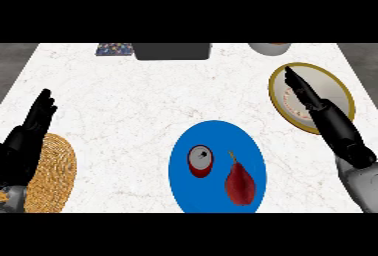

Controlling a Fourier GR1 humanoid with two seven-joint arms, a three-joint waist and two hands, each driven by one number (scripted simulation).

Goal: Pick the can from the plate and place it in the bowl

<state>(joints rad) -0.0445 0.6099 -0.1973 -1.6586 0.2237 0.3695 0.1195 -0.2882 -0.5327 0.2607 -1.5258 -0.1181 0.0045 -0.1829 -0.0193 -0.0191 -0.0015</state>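
Observation:
A red can with a silver top stands on the left half of the blue plate at the lower middle of the counter. A dark red pear-shaped fruit lies beside it on the same plate. The bowl, cream inside with a gold rim, sits at the right. My right hand stretches over the bowl with straight fingers, open and holding nothing, well right of and above the can. My left hand rests open at the left edge, fingers up.
A woven straw mat lies at the lower left under my left forearm. At the far edge are a dark grey box, a patterned item and a pale round vessel.

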